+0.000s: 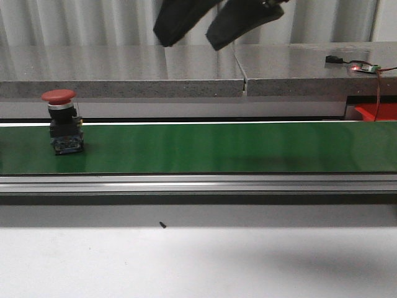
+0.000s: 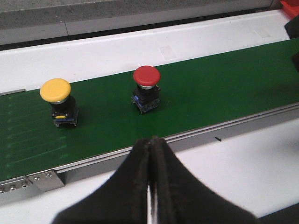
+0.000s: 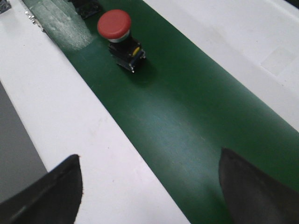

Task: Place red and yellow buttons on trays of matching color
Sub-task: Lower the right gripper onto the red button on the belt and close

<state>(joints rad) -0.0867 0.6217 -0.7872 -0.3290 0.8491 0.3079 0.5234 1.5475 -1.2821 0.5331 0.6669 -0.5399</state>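
Note:
A red button (image 1: 59, 121) stands upright at the left end of the green belt (image 1: 217, 149). It also shows as the red button (image 2: 146, 88) in the left wrist view and the red button (image 3: 117, 35) in the right wrist view. Left of it on the belt stands a yellow button (image 2: 57, 100), outside the front view. My left gripper (image 2: 150, 140) is shut and empty over the belt's near rail. Well to the right of the red button and high above the belt, my right gripper (image 1: 191, 43) (image 3: 149, 156) hangs open and empty. A red tray corner (image 1: 375, 112) shows at the far right. The yellow tray is out of view.
A grey stone ledge (image 1: 124, 74) runs behind the belt, with a small circuit board (image 1: 363, 67) and red wire on its right end. An aluminium rail (image 1: 198, 183) borders the belt's near side. A white tabletop (image 1: 198, 267) with a black speck (image 1: 162, 225) lies in front.

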